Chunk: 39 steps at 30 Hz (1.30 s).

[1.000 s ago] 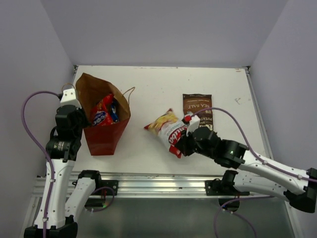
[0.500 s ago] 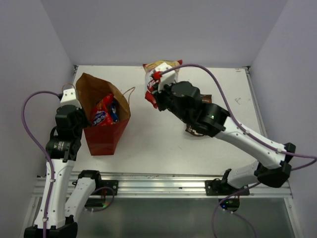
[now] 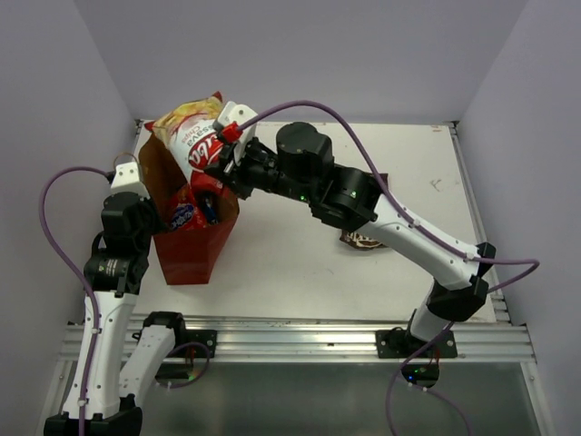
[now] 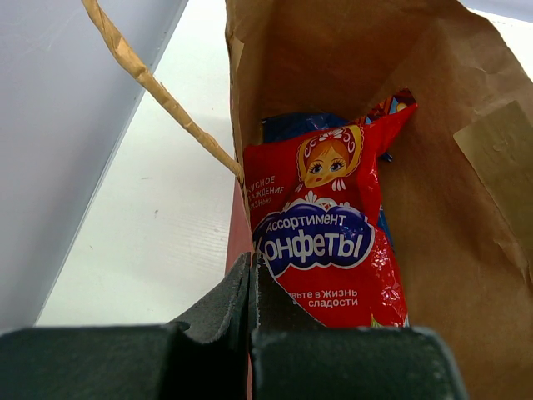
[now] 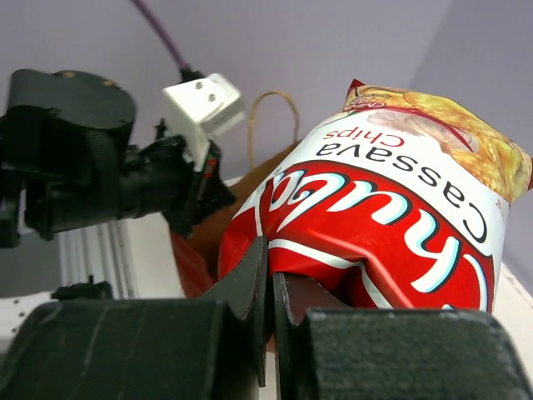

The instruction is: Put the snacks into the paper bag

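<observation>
The right gripper (image 3: pixel 221 154) has its jaws pinched tight on the red lower part of the cassava chips bag (image 3: pixel 192 134). That bag hangs in the air, tilted, with its yellow end toward 10 o'clock in the overhead view. It is above the far rim of the paper bag (image 3: pixel 188 259) and not yet inside. In the right wrist view the jaws meet on a fold of the bag's glossy red skin, and the printed side of the bag faces the camera.

The left gripper (image 4: pixel 251 279) has its jaws closed too. The paper bag's left wall runs down into them, so they appear to hold its rim on the 9 o'clock side. A string handle (image 4: pixel 158 92) crosses that view at 11 o'clock of the jaws.

Inside the paper bag a red candy bag (image 4: pixel 325 233) with a blue oval logo stands against the brown wall. A blue bag (image 4: pixel 291 127) shows just behind it, at its 12 o'clock.

The paper bag stands upright and open on the 9 o'clock side of the surface (image 3: pixel 290 263). A dark brown bag (image 3: pixel 363 240) lies flat at about 4 o'clock from the surface's middle, mostly hidden under the right arm (image 3: pixel 399 232), which reaches across from 5 o'clock toward 10 o'clock.
</observation>
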Available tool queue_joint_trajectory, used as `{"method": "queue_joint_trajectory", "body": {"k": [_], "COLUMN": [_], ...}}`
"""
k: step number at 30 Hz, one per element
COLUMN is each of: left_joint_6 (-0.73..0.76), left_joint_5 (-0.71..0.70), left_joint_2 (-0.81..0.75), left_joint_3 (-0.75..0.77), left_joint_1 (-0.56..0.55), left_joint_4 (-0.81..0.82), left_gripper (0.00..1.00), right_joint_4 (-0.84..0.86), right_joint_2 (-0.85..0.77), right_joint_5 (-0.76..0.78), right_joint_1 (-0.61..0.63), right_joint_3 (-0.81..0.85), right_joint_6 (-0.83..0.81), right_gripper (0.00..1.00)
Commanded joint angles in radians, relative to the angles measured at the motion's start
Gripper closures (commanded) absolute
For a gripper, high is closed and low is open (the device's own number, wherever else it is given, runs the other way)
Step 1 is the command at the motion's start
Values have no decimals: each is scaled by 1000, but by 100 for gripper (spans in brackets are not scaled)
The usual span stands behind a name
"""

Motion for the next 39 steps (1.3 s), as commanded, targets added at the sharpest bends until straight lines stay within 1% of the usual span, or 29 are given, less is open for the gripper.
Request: {"method": "queue_joint_trajectory", "body": {"k": [1,3,9,12,15,18,19,21,22,23,25,26,27,29,32,33,34,35,36,37,38,39], "left_joint_6": [11,11,11,11,11,11,11,11,11,11,11,11,11,11,11,11,10,11,11,11,11,11], "left_joint_5": [9,10,9,12,13,13,13,10,12,12,12,10,10,3,1,1,3,4,4,6,6,4], "left_joint_2": [-10,-9,-10,-12,-10,-12,-12,-12,-12,-10,-9,-7,-7,-7,-3,-1,0,2,3,5,7,8], "left_joint_3": [0,-2,-2,0,-2,-2,-2,-2,-2,-2,-2,-2,-2,-2,-2,-3,-2,-3,-6,-6,-6,-6], "left_joint_1": [-3,-3,-3,-3,-3,-4,-4,-4,-4,-4,-4,-4,-4,-4,-4,-4,-4,-4,-4,-4,-4,-4], "left_joint_4": [65,65,67,68,70,73,71,70,70,70,70,70,70,68,68,70,70,71,73,76,78,78], "left_gripper": [100,100,100,100,100,100,100,100,100,100,100,100,100,100,100,100,100,100,100,100,100,100], "right_joint_4": [-49,-101,-172,-250,-336,-359,-364,-385,-393,-395,-398,-399,-395,-367,-323,-309,-306,-300,-301,-300,-295,-280], "right_joint_2": [38,69,82,114,158,230,282,337,400,432,503,572,597,634,629,609,602,594,579,572,565,556], "right_joint_5": [-175,-233,-298,-335,-382,-438,-451,-531,-560,-623,-668,-688,-741,-770,-745,-726,-673,-647,-581,-550,-519,-478], "right_joint_1": [2,3,8,8,8,8,8,8,8,7,3,-3,-7,-23,-24,-24,-24,-24,-24,-24,-24,-24], "right_joint_3": [54,54,-15,5,85,163,188,287,324,394,465,532,556,564,506,495,492,490,493,495,493,487], "right_joint_6": [-7,2,21,-5,-45,-70,-73,-79,-77,-74,-57,-50,-28,-1,-2,-14,-25,-33,-50,-54,-59,-60], "right_gripper": [100,100,100,100,100,100,100,100,100,100,100,100,100,100,95,84,72,55,22,8,1,1]}}
